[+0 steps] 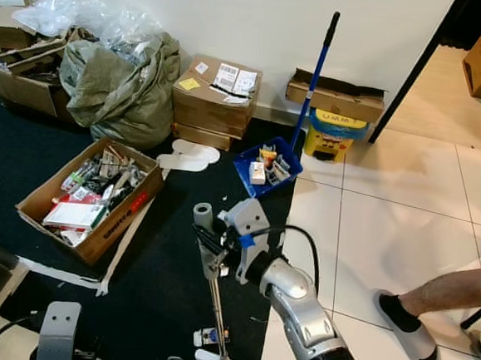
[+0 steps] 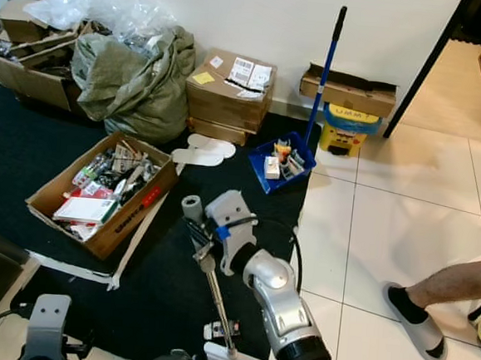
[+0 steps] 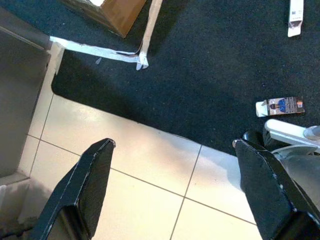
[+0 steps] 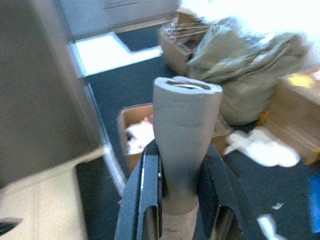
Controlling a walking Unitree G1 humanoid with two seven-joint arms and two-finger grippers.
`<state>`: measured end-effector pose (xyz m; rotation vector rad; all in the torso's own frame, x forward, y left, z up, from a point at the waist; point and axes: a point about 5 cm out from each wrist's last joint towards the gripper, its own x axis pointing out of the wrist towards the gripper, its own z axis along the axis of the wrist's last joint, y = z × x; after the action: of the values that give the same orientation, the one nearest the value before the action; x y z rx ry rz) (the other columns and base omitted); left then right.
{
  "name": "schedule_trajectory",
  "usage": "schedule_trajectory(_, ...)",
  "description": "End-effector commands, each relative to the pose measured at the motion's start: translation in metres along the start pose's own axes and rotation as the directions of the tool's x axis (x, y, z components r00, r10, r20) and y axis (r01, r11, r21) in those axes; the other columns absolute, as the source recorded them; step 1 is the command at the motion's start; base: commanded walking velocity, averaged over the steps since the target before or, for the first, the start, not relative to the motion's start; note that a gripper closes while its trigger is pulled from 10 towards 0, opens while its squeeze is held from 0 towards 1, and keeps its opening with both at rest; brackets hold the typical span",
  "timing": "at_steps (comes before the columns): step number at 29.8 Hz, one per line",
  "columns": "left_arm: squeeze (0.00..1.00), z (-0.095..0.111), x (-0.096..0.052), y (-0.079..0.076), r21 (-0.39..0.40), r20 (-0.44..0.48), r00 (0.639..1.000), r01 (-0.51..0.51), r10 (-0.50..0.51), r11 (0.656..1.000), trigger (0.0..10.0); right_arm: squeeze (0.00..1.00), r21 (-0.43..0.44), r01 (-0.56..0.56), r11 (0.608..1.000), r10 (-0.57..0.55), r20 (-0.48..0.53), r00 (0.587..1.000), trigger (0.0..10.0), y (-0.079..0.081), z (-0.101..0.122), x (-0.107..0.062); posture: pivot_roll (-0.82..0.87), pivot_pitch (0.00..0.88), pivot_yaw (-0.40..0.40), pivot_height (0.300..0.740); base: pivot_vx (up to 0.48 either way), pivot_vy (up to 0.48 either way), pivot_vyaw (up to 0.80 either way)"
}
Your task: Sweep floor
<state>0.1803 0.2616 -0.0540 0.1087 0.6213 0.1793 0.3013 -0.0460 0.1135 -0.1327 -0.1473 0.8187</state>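
I am gripping the broom (image 1: 215,291) by its grey padded handle in my right end effector (image 1: 210,243), its white head resting on dark carpet (image 1: 167,266); my left end effector (image 3: 172,195) is hanging open

I'm seeing one green sack (image 1: 123,83), one blue tray (image 1: 266,167) with a long blue handle (image 1: 315,73), two stacked boxes (image 1: 216,101).

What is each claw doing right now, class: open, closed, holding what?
Left claw: open, empty, above the tile floor.
Right claw: closed on the broom handle.
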Motion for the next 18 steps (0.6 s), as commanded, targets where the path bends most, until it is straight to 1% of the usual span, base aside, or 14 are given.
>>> schedule_trajectory(1, 0.00, -0.011, -0.007, 0.009, 0.027, -0.032, 0.999, -0.006, 0.007, 1.000, 10.0, 0.00, -0.038, 0.024, 0.999, -0.021, 0.059, 0.998, 10.0, -0.002, 0.005, 0.000, 0.10, 0.298, 0.047, 0.740, 0.000, 0.000, 0.00)
schedule_trajectory(2, 0.00, -0.011, -0.007, 0.009, 0.028, -0.031, 0.999, -0.005, 0.006, 1.000, 10.0, 0.00, -0.036, 0.054, 0.998, -0.051, 0.089, 0.995, 10.0, -0.006, 0.006, 0.001, 0.10, 0.300, 0.048, 0.740, 0.000, 0.000, 0.00)
schedule_trajectory(3, 0.00, -0.011, -0.007, 0.009, 0.028, -0.031, 0.999, -0.005, 0.006, 1.000, 10.0, 0.00, -0.036, 0.054, 0.998, -0.051, 0.089, 0.995, 10.0, -0.006, 0.006, 0.001, 0.10, 0.300, 0.048, 0.740, 0.000, 0.000, 0.00)
schedule_trajectory(4, 0.00, -0.011, -0.007, 0.008, 0.032, -0.029, 1.000, 0.000, 0.001, 0.999, 10.0, 0.00, -0.055, 0.093, 0.994, -0.087, 0.117, 0.989, 10.0, -0.010, 0.008, 0.001, 0.11, 0.301, 0.047, 0.740, 0.000, 0.000, 0.00)
schedule_trajectory(5, 0.00, -0.011, -0.007, 0.008, 0.032, -0.029, 1.000, 0.000, 0.001, 0.999, 10.0, 0.00, -0.055, 0.093, 0.994, -0.087, 0.117, 0.989, 10.0, -0.010, 0.008, 0.001, 0.11, 0.301, 0.047, 0.740, 0.000, 0.000, 0.00)
schedule_trajectory(6, 0.00, -0.011, -0.008, 0.008, 0.036, -0.025, 1.000, 0.005, -0.004, 0.999, 10.0, 0.00, -0.096, 0.135, 0.986, -0.121, 0.145, 0.982, 10.0, -0.015, 0.011, 0.002, 0.11, 0.301, 0.046, 0.740, 0.000, 0.000, 0.00)
schedule_trajectory(8, 0.00, -0.011, -0.008, 0.007, 0.042, -0.020, 1.000, 0.010, -0.010, 0.999, 10.0, 0.00, -0.124, 0.248, 0.961, -0.213, 0.241, 0.947, 10.0, -0.024, 0.021, 0.003, 0.11, 0.300, 0.046, 0.740, 0.000, 0.000, 0.00)
schedule_trajectory(9, 0.00, -0.011, -0.008, 0.007, 0.042, -0.020, 1.000, 0.010, -0.010, 0.999, 10.0, 0.00, -0.124, 0.248, 0.961, -0.213, 0.241, 0.947, 10.0, -0.024, 0.021, 0.003, 0.11, 0.300, 0.046, 0.740, 0.000, 0.000, 0.00)
schedule_trajectory(10, 0.00, -0.011, -0.008, 0.007, 0.043, -0.018, 1.000, 0.012, -0.011, 0.999, 10.0, 0.00, -0.151, 0.287, 0.946, -0.239, 0.273, 0.932, 10.0, -0.028, 0.026, 0.003, 0.11, 0.300, 0.046, 0.740, 0.000, 0.000, 0.00)
schedule_trajectory(11, 0.00, -0.011, -0.008, 0.007, 0.043, -0.018, 1.000, 0.012, -0.011, 0.999, 10.0, 0.00, -0.151, 0.287, 0.946, -0.239, 0.273, 0.932, 10.0, -0.028, 0.026, 0.003, 0.11, 0.300, 0.046, 0.740, 0.000, 0.000, 0.00)
schedule_trajectory(12, 0.00, -0.011, -0.008, 0.007, 0.045, -0.017, 1.000, 0.014, -0.013, 0.999, 10.0, 0.00, -0.181, 0.319, 0.930, -0.255, 0.306, 0.917, 10.0, -0.033, 0.032, 0.005, 0.11, 0.299, 0.047, 0.740, 0.000, 0.000, 0.00)
schedule_trajectory(13, 0.00, -0.011, -0.008, 0.007, 0.045, -0.017, 1.000, 0.014, -0.013, 0.999, 10.0, 0.00, -0.181, 0.319, 0.930, -0.255, 0.306, 0.917, 10.0, -0.033, 0.032, 0.005, 0.11, 0.299, 0.047, 0.740, 0.000, 0.000, 0.00)
schedule_trajectory(16, 0.00, -0.010, -0.008, 0.006, 0.047, -0.013, 1.000, 0.019, -0.018, 0.999, 10.0, 0.00, -0.247, 0.386, 0.889, -0.265, 0.410, 0.873, 10.0, -0.047, 0.054, 0.010, 0.11, 0.292, 0.043, 0.740, 0.000, 0.000, 0.00)
schedule_trajectory(18, 0.00, -0.010, -0.008, 0.006, 0.047, -0.012, 1.000, 0.020, -0.019, 0.999, 10.0, 0.00, -0.255, 0.397, 0.882, -0.265, 0.429, 0.864, 10.0, -0.049, 0.058, 0.011, 0.11, 0.292, 0.043, 0.740, 0.000, 0.000, 0.00)
